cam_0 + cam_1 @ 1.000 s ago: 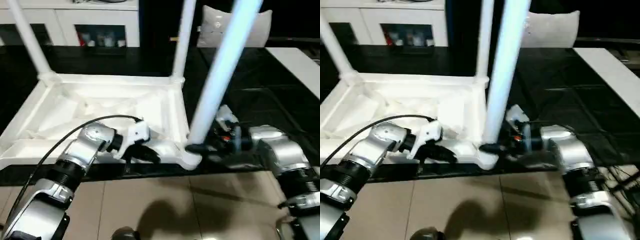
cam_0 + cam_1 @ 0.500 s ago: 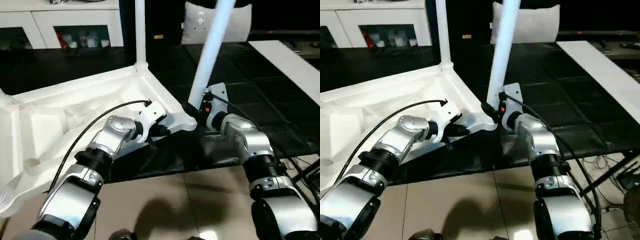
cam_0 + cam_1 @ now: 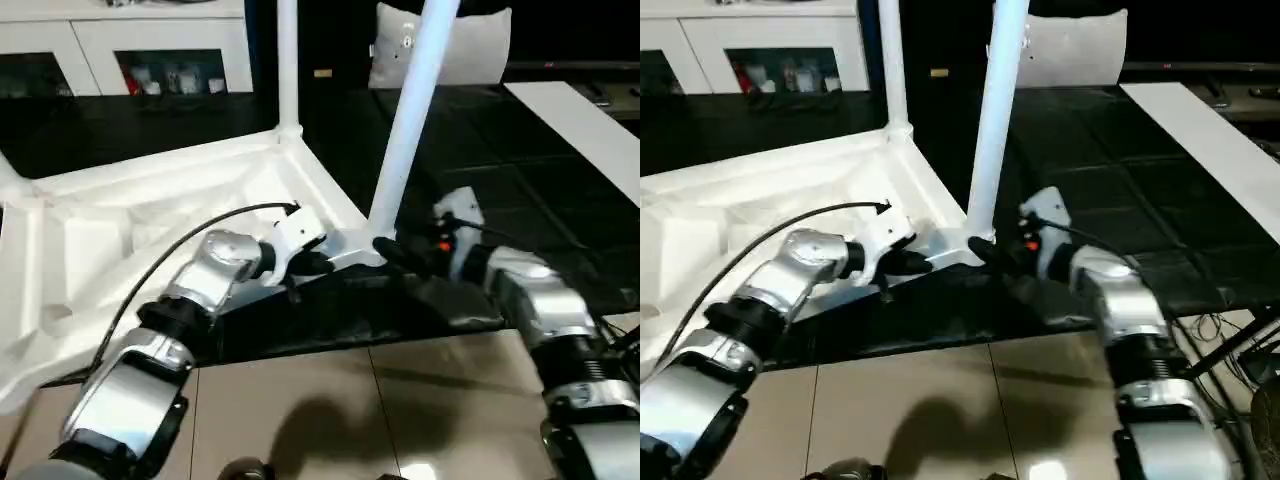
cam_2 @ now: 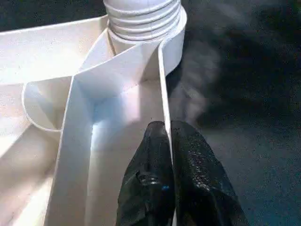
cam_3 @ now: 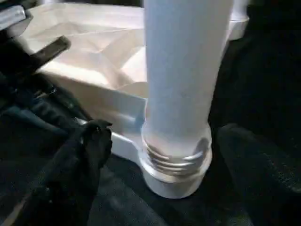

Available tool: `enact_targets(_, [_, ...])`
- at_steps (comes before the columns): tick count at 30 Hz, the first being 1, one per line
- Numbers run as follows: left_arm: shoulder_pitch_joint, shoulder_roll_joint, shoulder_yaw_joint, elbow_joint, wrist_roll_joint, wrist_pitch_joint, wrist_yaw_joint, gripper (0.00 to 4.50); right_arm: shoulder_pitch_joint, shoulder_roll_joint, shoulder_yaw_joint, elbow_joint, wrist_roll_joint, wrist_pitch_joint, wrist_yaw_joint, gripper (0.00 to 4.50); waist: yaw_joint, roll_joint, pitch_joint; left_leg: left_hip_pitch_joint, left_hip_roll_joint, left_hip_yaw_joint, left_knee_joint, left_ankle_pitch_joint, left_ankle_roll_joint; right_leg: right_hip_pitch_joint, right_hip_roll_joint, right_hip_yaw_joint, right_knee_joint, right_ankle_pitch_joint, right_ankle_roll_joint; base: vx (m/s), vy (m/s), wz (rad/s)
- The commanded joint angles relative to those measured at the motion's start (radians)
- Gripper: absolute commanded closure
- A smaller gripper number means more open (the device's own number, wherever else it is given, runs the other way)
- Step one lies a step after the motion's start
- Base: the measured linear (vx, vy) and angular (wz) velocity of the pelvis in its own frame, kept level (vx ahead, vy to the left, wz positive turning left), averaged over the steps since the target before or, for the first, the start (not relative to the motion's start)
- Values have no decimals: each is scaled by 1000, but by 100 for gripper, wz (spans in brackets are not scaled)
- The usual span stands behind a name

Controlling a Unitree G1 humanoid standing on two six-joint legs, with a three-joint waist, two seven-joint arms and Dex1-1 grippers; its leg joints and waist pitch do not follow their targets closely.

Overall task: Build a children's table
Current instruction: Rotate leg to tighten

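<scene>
The white children's table lies upside down on a black mat, its ribbed top [image 3: 150, 215] facing up. Two legs stand in its corner sockets: a near one [image 3: 405, 120] and a far one [image 3: 288, 60]. A third leg [image 3: 8, 178] shows at the left edge. My left gripper [image 3: 312, 263] is shut on the top's thin rim wall [image 4: 162, 94], just short of the near corner socket [image 4: 141, 28]. My right gripper [image 3: 392, 250] is open at the base of the near leg [image 5: 181, 70]. Its fingers [image 5: 91, 139] stand wide on either side of the threaded base, apart from it.
A white cabinet with glass doors [image 3: 150, 60] stands at the back left, with a white cushion [image 3: 480, 45] behind the near leg. A flat white board [image 3: 580, 110] lies at the right on the black mat [image 3: 480, 170]. Beige floor tiles [image 3: 300, 400] run along the front.
My right arm has drawn back and down from the near leg's base, its fingers now spread beside it. The left gripper keeps its hold on the rim. The camera has shifted.
</scene>
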Motion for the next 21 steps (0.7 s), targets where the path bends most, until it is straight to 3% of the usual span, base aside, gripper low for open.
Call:
enact_targets(1, [13,23,-46,-24,22,-62,-88,450,10,-28,16,-24,4,-20,71,34,7,-2,-79,18,92,-46,-66,-78,87,58,-125,75,-74,1,-224,0,0,0])
enact_targets(7, [44,78,-90,-67,-1,-163,-290,450,14,-83,50,-20,16,-103,253,60,21,1,-77,22,97,-45,-68,-110,75,52,-128,75,-79,-68,-224,0,0,0])
enact_targets(9, [45,81,-93,-74,-7,-168,-312,450,17,-88,61,-30,22,-104,286,78,30,4,-77,30,100,-42,-69,-120,70,44,-127,76,-80,-71,-231,0,0,0])
enact_targets(15, [38,83,-110,-90,-21,-196,-405,450,21,-100,114,-53,42,-83,434,129,42,-1,-76,25,98,-44,-69,-131,65,50,-132,76,-82,-108,-224,0,0,0])
enact_targets(21, [35,81,-109,-108,-34,-192,-448,450,19,-93,133,-49,52,-51,493,176,50,-3,-79,24,100,-46,-69,-108,68,49,-132,75,-78,-97,-219,0,0,0])
